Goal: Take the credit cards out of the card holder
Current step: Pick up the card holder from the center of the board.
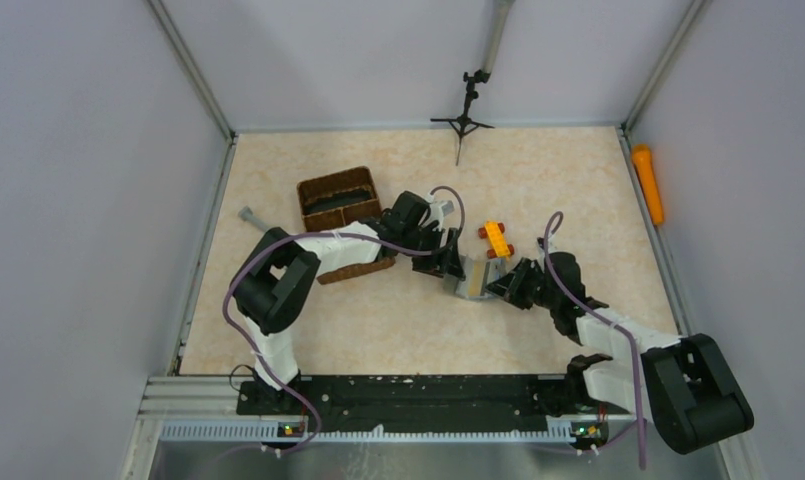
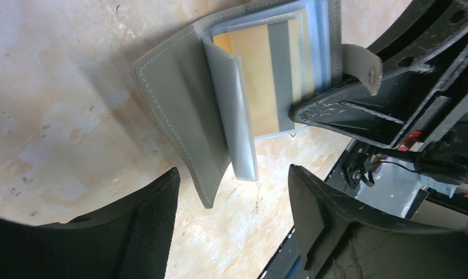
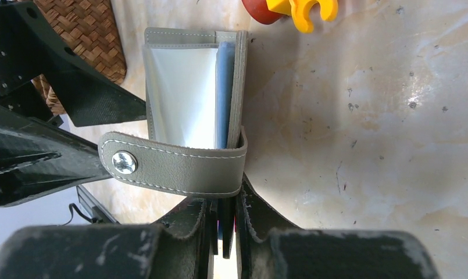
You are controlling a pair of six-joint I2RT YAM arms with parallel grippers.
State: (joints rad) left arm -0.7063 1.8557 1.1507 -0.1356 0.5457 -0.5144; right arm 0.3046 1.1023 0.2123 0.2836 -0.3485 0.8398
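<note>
The grey card holder lies open in the middle of the table between my two grippers. In the left wrist view its grey cover is folded back, a clear sleeve stands up, and a tan credit card with a grey stripe sits in its pocket. My left gripper is open and empty, just short of the cover's corner; it also shows in the top view. My right gripper is shut on the holder's edge below the snap strap; it also shows in the top view.
An orange toy brick with red wheels lies just behind the holder. The brown wicker basket stands at the back left under my left arm. A small tripod stands at the back wall. An orange object lies past the right edge.
</note>
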